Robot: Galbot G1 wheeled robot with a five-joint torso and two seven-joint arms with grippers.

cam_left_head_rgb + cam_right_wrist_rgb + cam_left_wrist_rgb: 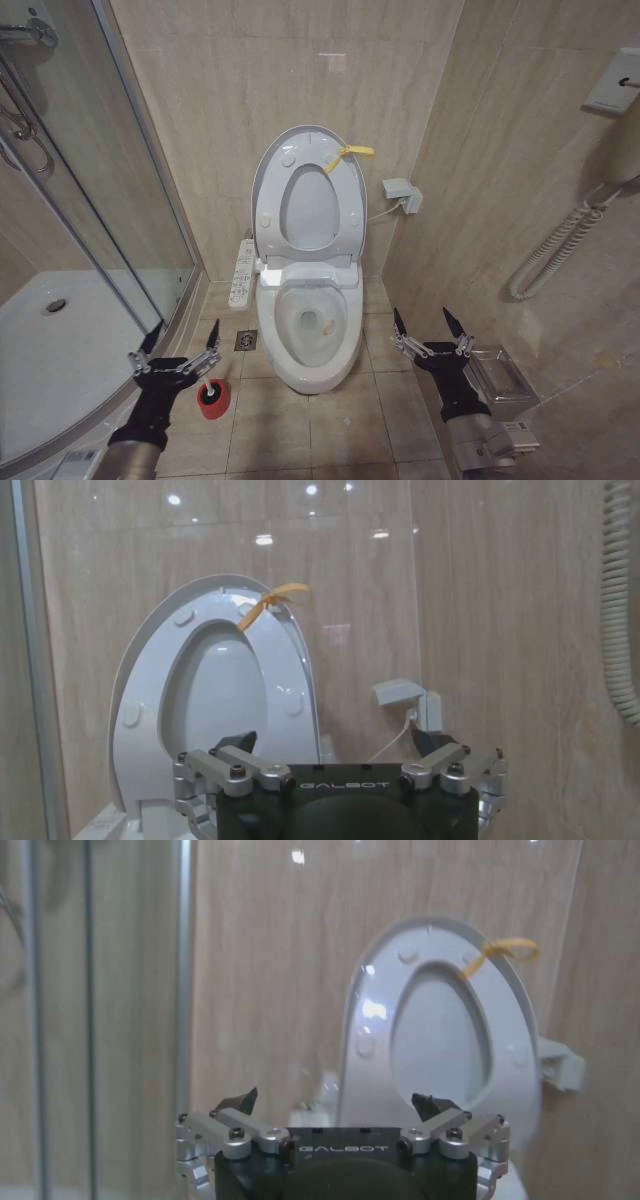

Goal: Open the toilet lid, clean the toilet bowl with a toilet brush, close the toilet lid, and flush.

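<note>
Progress: lid-opening looked done. The toilet lid [300,150] stood raised against the back wall, the ring seat [310,205] up with it, a yellow ribbon [347,155] tied at the lid's upper edge. The toilet bowl [310,325] lay exposed below the lid, some water and a faint stain at the bottom. Scrubbing, closing and flushing all seemed left to do, judging from the brush untouched in its cup.

Room, all relative to the toilet: beige tiled walls behind and beside it, beige tiled floor [270,420] under it. A curved glass shower enclosure [90,200] with a white tray stood well off on the robot's left. A control panel [243,272] hung just beside the bowl on that same side. A small floor drain [246,341] sat near the bowl's base. A wall socket box [402,193] sat beside the lid on the robot's right, a coiled cord [560,250] farther right, a metal bin [500,380] low against that wall.

The toilet brush [209,388] stood in a red holder cup [213,399] on the floor, left of the bowl's front, apart from it.

Left gripper [175,353] hovered well above and somewhat left of the cup, jaws spread, holding nothing. Right gripper [430,330] hung right of the bowl's front, clear of it, jaws spread too, empty.
</note>
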